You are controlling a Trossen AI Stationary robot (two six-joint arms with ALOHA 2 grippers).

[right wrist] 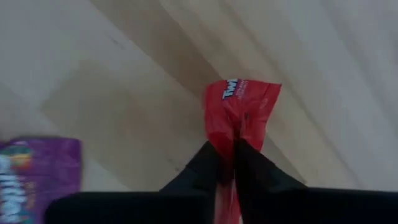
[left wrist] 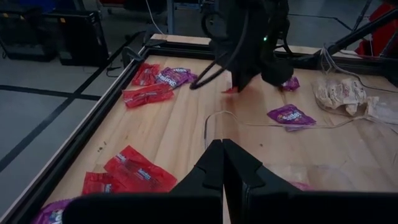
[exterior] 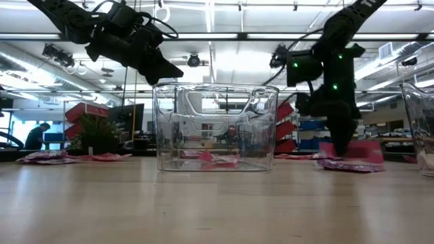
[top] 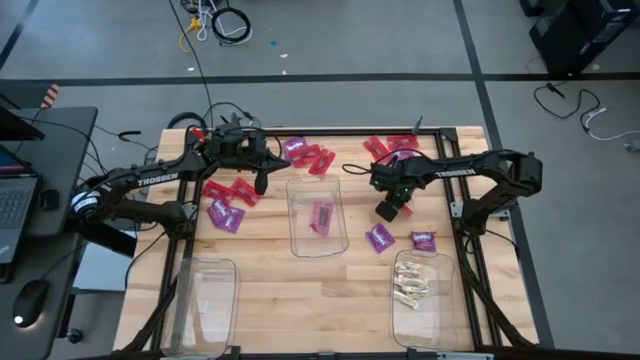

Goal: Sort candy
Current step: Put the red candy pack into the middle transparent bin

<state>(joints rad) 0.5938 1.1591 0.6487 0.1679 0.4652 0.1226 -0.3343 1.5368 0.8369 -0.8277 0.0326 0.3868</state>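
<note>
While a red candy packet (right wrist: pixel 241 107) lies on the wooden table (top: pixel 300 290) right of the middle clear bin (top: pixel 318 217), pinched between the right gripper's (right wrist: pixel 227 149) closed fingers, the left gripper (left wrist: pixel 222 163) hangs shut and empty above red packets (top: pixel 232 192) left of that bin.

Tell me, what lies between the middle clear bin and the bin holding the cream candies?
In the high view, one purple packet lies on bare wood between the middle bin and the cream-candy bin; a second purple packet sits farther right.
</note>
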